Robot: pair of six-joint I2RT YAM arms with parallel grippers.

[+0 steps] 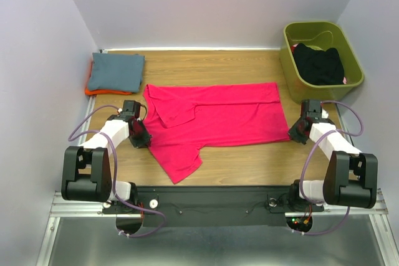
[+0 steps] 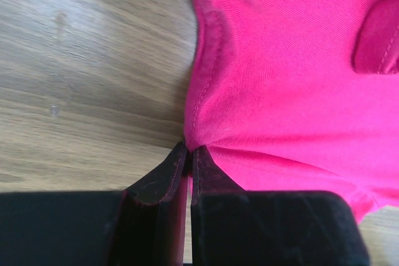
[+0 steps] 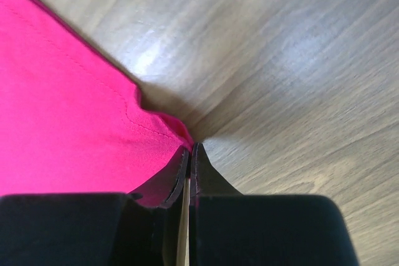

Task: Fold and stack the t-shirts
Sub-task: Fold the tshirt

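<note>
Pink shirt (image 1: 218, 119) flat on worktop (image 1: 249, 161); left jaws clenched on its edge, right jaws clenched on a corner

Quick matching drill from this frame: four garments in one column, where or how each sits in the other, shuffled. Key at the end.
Things
1. magenta t-shirt
2. blue-grey t-shirt
3. orange t-shirt
4. black garment

Places
A. inside the olive bin
B. folded, top of the far-left stack
C. spread out in the middle, pinched by the left pincer and the right pincer
D. under another shirt, only an edge showing

Pairs: 1-C, 2-B, 3-D, 4-A
</note>
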